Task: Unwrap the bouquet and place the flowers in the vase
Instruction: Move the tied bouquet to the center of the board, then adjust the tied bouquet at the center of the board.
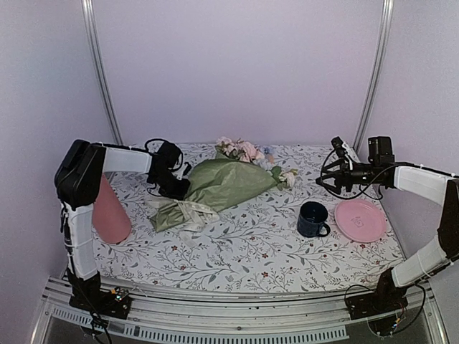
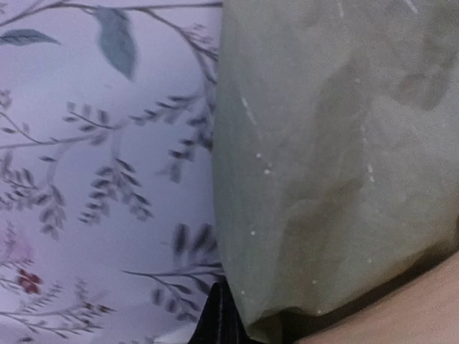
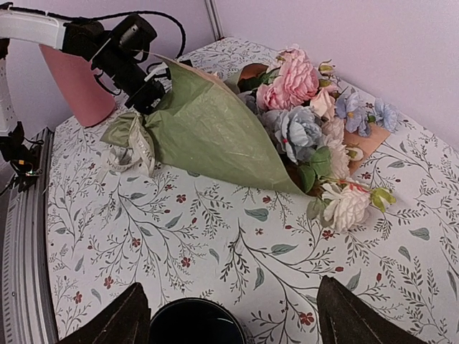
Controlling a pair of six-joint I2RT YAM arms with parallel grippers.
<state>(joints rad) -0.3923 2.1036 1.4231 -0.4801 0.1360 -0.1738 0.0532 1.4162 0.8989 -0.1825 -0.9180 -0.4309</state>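
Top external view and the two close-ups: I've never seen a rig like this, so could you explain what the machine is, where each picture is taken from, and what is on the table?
The machine is two robot arms bolted at the table's near edge. The wide picture comes from a fixed camera above and behind them. The other two come from a camera on each arm's wrist. On the flowered cloth lies a wrapped bouquet. A tall pink vase stands at the left, and a dark blue mug and a pink plate are at the right. The left tool is shut and seems to pinch the bouquet's green paper, which fills about half of its close-up. The right tool hangs open and empty near the mug.
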